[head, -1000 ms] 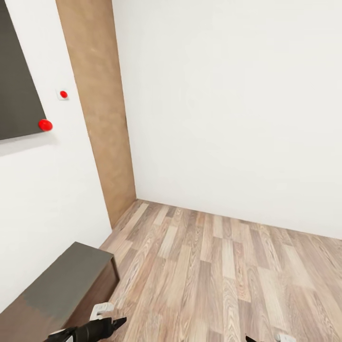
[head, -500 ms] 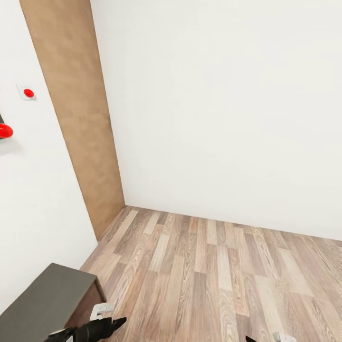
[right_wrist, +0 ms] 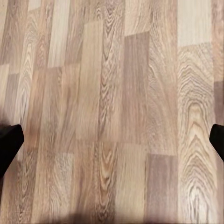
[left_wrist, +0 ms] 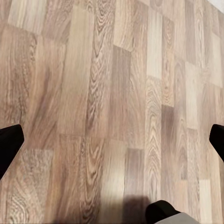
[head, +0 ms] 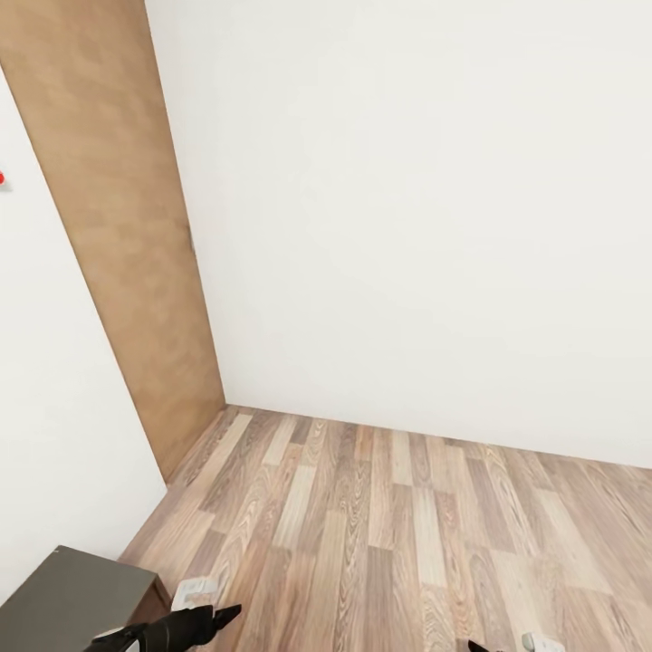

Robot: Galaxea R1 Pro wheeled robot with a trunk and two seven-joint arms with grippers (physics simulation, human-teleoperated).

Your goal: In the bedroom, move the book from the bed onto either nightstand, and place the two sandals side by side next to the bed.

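A bare corner of a white-walled room with a wood-plank floor [head: 389, 534] lies ahead; the book, bed, nightstand and sandals are out of view. My left gripper [head: 220, 617] pokes in at the lower left of the head view. In the left wrist view the gripper [left_wrist: 112, 144] hangs over bare planks, its black fingertips [left_wrist: 9, 144] far apart at the picture's sides, open and empty. My right gripper [right_wrist: 112, 140] is likewise open over bare floor, and its tip [head: 474, 646] just peeks in at the head view's lower edge.
A tall tan wooden panel [head: 118, 235] stands against the left wall, meeting the white far wall [head: 407, 208] at the corner. A low dark grey-topped piece of furniture [head: 72, 598] sits at the lower left, beside my left arm. Open floor stretches ahead and to the right.
The whole head view has swung to the right: the dark wall panel and red knobs slid out at the left and the low furniture shrank into the corner. Both arms keep their place.
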